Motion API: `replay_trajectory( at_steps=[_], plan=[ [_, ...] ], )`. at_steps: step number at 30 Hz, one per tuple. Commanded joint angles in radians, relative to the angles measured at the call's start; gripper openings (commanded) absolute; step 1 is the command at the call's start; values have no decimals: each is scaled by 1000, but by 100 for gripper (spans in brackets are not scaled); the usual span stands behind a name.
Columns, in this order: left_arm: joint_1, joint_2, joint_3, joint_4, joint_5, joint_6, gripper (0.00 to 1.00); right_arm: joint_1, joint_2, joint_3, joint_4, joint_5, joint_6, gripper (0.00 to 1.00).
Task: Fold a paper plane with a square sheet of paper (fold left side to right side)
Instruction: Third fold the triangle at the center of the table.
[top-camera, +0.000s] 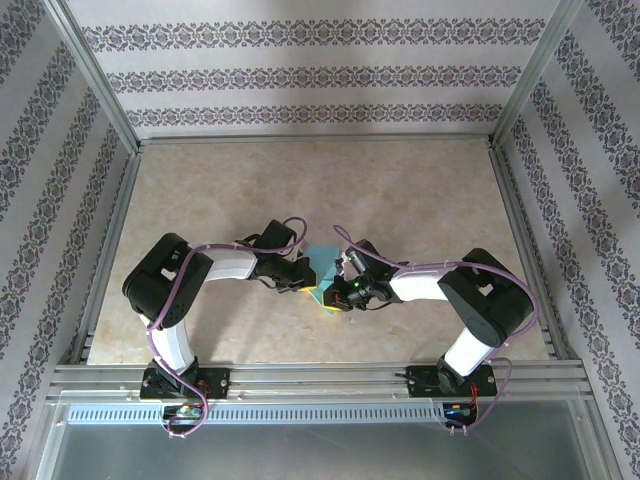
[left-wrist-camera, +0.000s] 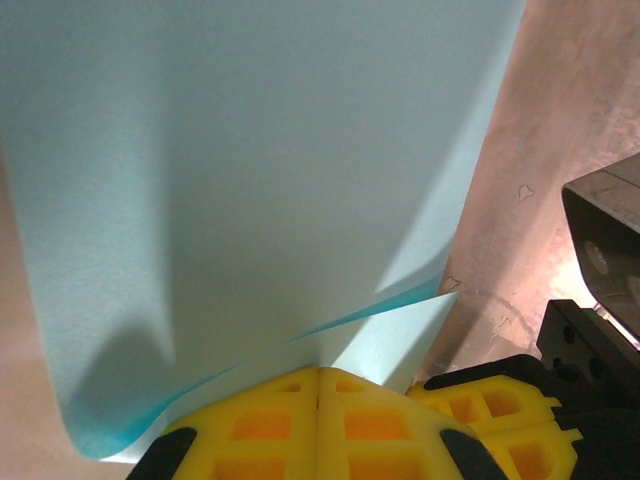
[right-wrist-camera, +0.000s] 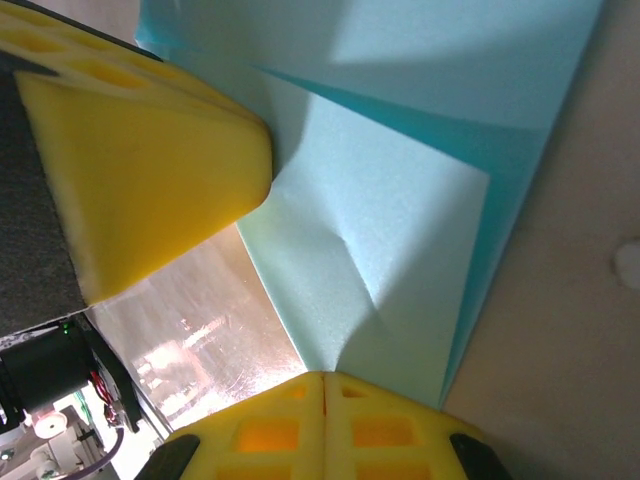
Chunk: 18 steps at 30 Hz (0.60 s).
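The square sheet of paper (top-camera: 322, 262) lies near the middle of the tabletop (top-camera: 300, 190), a bit closer to the near edge. It sits right between the two grippers.

The left gripper (left-wrist-camera: 318, 385) has its jaws closed. The paper comes straight out of its tips and lies low, so it looks pinched there. The right gripper (right-wrist-camera: 322, 385) has its jaws closed too. Its tips sit on the paper's edge, but I cannot tell if it pinches the paper or just pushes it down.

What could go wrong? The two grippers are very close, so they could bump. If one pulls while the other holds, the thin paper could tear or get a bad wrinkle. There is already a small dent in it. If the lifted flap slips, the fold will come out crooked.

The paper is partly folded, with one slanted fold line. It has no plane nose yet. The grippers hide too much to tell its long way.
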Motion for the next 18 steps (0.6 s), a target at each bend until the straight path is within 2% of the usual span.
replay_trajectory(
  at_steps=[1, 13, 18],
  plan=[
    [-7, 57, -11, -85, -106, 9, 0, 16, -12, -29, -83, 35, -33, 0],
    [-20, -166, -55, -15, -80, 53, 3, 23, 20, 9, -209, 130, -67, 0],
    [-53, -191, -122, 60, -57, -4, 2, 32, 27, 25, -260, 172, -75, 0]
  ],
)
